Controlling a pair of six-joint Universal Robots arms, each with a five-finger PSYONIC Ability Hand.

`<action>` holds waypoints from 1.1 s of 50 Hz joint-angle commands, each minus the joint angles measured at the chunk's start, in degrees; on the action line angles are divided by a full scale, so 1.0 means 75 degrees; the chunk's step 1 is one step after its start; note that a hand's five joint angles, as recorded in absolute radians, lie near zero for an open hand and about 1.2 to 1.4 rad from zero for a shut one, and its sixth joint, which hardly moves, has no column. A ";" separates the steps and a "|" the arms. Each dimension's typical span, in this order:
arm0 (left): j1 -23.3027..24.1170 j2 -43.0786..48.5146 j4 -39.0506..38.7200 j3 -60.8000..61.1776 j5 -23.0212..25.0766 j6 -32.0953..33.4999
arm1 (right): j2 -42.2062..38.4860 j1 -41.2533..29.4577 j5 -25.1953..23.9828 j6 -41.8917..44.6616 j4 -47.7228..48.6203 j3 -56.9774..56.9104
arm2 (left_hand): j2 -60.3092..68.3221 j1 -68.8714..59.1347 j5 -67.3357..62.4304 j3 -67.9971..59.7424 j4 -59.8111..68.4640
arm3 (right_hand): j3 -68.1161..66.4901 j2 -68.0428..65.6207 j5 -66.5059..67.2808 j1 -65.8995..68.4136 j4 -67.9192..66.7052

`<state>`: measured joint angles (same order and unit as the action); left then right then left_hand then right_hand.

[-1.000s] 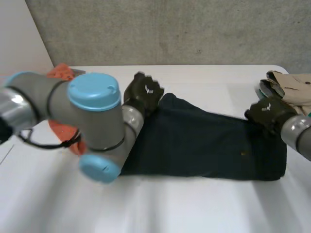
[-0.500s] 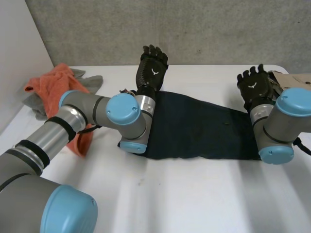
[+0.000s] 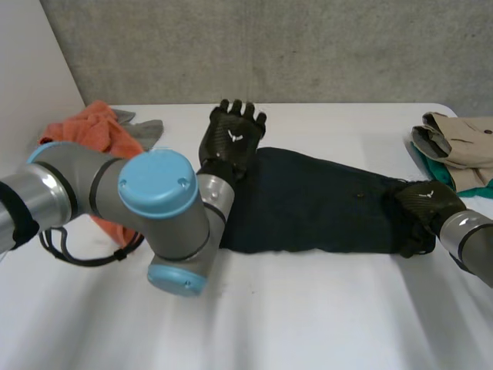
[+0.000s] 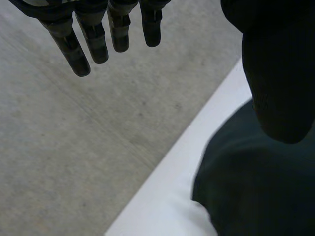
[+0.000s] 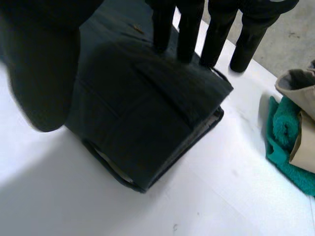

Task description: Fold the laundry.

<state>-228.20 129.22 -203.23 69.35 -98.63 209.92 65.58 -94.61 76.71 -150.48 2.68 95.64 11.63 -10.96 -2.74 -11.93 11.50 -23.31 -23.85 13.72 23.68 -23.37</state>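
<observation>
Navy garment (image 3: pixel 308 204): folded lengthwise, lying across the table (image 3: pixel 308 324) from its middle toward the right edge.
Left hand (image 3: pixel 231 139): raised over the garment's left end, fingers straight, holding nothing.
Right hand (image 3: pixel 425 206): on the garment's right end, fingers straight across the doubled cloth, thumb apart, no grip.
Risk: with the left end unheld, a pull from the right would probably drag the garment or spill its layers.
Change: half a second ago both hands stood raised; the right has since dropped onto the cloth.
</observation>
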 commanded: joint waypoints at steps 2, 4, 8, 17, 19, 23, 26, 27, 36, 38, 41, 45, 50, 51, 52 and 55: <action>0.0040 -0.0144 0.0015 0.0398 -0.0010 0.0030 | -0.0553 0.0134 0.0891 0.0597 0.0978 -0.0038 | -0.0218 0.0128 0.0365 0.0257 -0.0200 | -0.7558 -0.7487 0.7504 0.7510 -0.7551; 0.0040 -0.0318 0.0015 0.0491 0.0002 0.0030 | -0.0402 0.0216 0.1302 0.1253 0.1247 0.0079 | -0.0218 0.0128 0.0365 0.0257 -0.0200 | -0.7558 -0.7487 0.7504 0.7510 -0.7551; 0.0040 -0.0705 0.0015 0.0702 0.0002 0.0019 | 0.0208 0.0391 0.1654 0.2729 0.1599 0.0325 | -0.0218 0.0128 0.0365 0.0257 -0.0200 | -0.7558 -0.7487 0.7504 0.7510 -0.7551; -0.0042 -0.1526 0.0015 0.1288 -0.0022 -0.0005 | 0.0373 -0.0613 0.1222 0.4489 0.2431 0.0080 | -0.0218 0.0128 0.0365 0.0257 -0.0200 | -0.7558 -0.7487 0.7504 0.7510 -0.7551; -0.0089 -0.1701 -0.0008 0.1463 -0.0033 -0.0005 | 0.0326 -0.1431 0.0779 0.4536 0.2921 -0.0014 | -0.0218 0.0128 0.0365 0.0257 -0.0200 | -0.7558 -0.7487 0.7504 0.7510 -0.7551; -0.0299 -0.1959 -0.0008 0.1791 -0.0033 -0.0016 | 0.0198 -0.2499 -0.0065 0.4583 0.3485 0.0102 | -0.0218 0.0128 0.0365 0.0257 -0.0200 | -0.7558 -0.7487 0.7504 0.7510 -0.7551; -0.0394 -0.2100 -0.0032 0.1956 -0.0033 -0.0063 | -0.0060 -0.2947 -0.0652 0.4665 0.3580 0.0266 | -0.0218 0.0128 0.0365 0.0257 -0.0200 | -0.7558 -0.7487 0.7504 0.7510 -0.7551; -0.0429 -0.2147 -0.0032 0.2003 -0.0022 -0.0145 | -0.0247 -0.3180 -0.0991 0.4793 0.3569 0.0313 | -0.0218 0.0128 0.0365 0.0257 -0.0200 | -0.7558 -0.7487 0.7504 0.7510 -0.7551; -0.0488 -0.2113 -0.0055 0.1793 0.0002 -0.0626 | -0.0378 -0.3358 -0.2002 0.4749 0.3405 0.0384 | -0.0218 0.0128 0.0365 0.0257 -0.0200 | 0.1775 0.1847 -0.1829 -0.1824 0.1783; -0.0476 -0.2078 -0.0055 0.1559 -0.0010 -0.0638 | 0.0252 -0.3148 -0.1920 0.3954 0.3369 0.0384 | -0.0218 0.0128 0.0365 0.0257 -0.0200 | 0.1775 0.1847 -0.1829 -0.1824 0.1783; -0.0418 -0.1903 -0.0067 0.1139 0.0013 -0.0626 | 0.1132 -0.2726 -0.1756 0.1941 0.3358 0.0419 | -0.0218 0.0128 0.0365 0.0257 -0.0200 | 0.1775 0.1847 -0.1829 -0.1824 0.1783; -0.0277 -0.1353 -0.0055 0.0390 0.0025 -0.0661 | 0.1556 -0.2164 -0.1709 -0.1013 0.3276 0.0279 | -0.0218 0.0128 0.0365 0.0257 -0.0200 | 0.1775 0.1847 -0.1829 -0.1824 0.1783; 0.0191 -0.0509 0.0097 -0.0713 0.0434 -0.0965 | 0.1966 -0.0923 -0.1732 -0.2798 0.2516 0.0021 | -0.0189 0.0100 0.0337 0.0229 -0.0172 | 0.1775 0.1847 -0.1829 -0.1824 0.1783; 0.0273 -0.0368 0.0144 -0.0878 0.0540 -0.1035 | 0.1955 -0.0712 -0.1732 -0.2869 0.2340 -0.0037 | -0.0189 0.0099 0.0336 0.0228 -0.0171 | 0.1775 0.1847 -0.1829 -0.1824 0.1783; 0.0390 -0.0100 0.0341 -0.1193 0.0738 -0.1187 | 0.1897 -0.0385 -0.1721 -0.2951 0.1944 -0.0189 | -0.0167 0.0077 0.0314 0.0206 -0.0149 | 0.1775 0.1847 -0.1829 -0.1824 0.1783; 0.0461 0.0312 0.0740 -0.1698 0.0974 -0.1364 | 0.1535 -0.0194 -0.1732 -0.2905 0.1356 -0.0529 | -0.0167 0.0077 0.0314 0.0206 -0.0149 | 0.1775 0.1847 -0.1829 -0.1824 0.1783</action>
<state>-227.06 125.28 -201.89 64.17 -95.25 202.54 79.66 -101.95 63.82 -170.17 21.14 95.57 11.63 -10.96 -2.74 -11.93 11.50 -12.36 -12.56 2.82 13.12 -11.76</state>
